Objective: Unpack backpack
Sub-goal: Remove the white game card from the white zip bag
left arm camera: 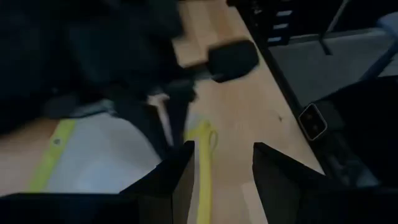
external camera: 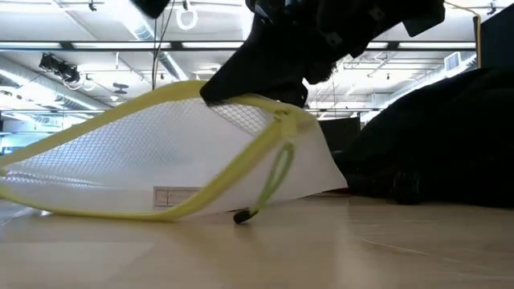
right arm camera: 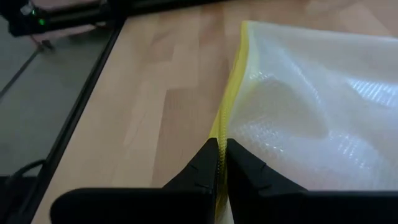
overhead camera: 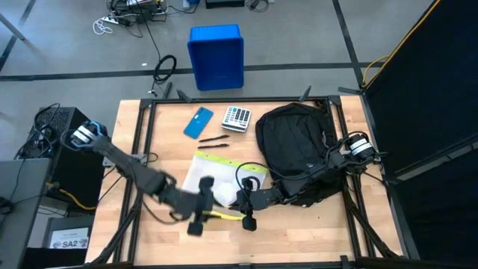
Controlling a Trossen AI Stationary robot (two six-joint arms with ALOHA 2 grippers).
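From above, we see the left arm reaching in from nine o'clock across the wooden table (overhead camera: 314,232); its left gripper (overhead camera: 196,221) hangs well above the table near six o'clock, just beside the near edge of a white mesh pouch (overhead camera: 213,179) with yellow-green trim; in its own wrist view the left gripper (left arm camera: 221,171) shows its two dark fingers (left arm camera: 177,177) spread apart with bare wood and a yellow strip of the pouch between them, holding nothing that we can see.

At the table's middle the pouch lies partly lifted, a thin black cable (overhead camera: 250,173) looping over its corner at three o'clock; toward twelve o'clock from it we find a blue phone (overhead camera: 199,122), a black pen (overhead camera: 213,140) and a grey calculator (overhead camera: 237,118); beyond the table's far edge stands a blue bin (overhead camera: 216,56) on the floor.

The right gripper (overhead camera: 249,209) sits at the pouch's five o'clock corner; in its wrist view the right gripper (right arm camera: 222,163) has its fingers (right arm camera: 205,165) pressed together, pinching the pouch's yellow edge (right arm camera: 233,93); the low view shows that edge lifted under the dark gripper, the mesh tenting up off the wood.

The backpack (overhead camera: 295,146) lies on the table at two to three o'clock, black and rounded, touching the right arm that crosses its near side.
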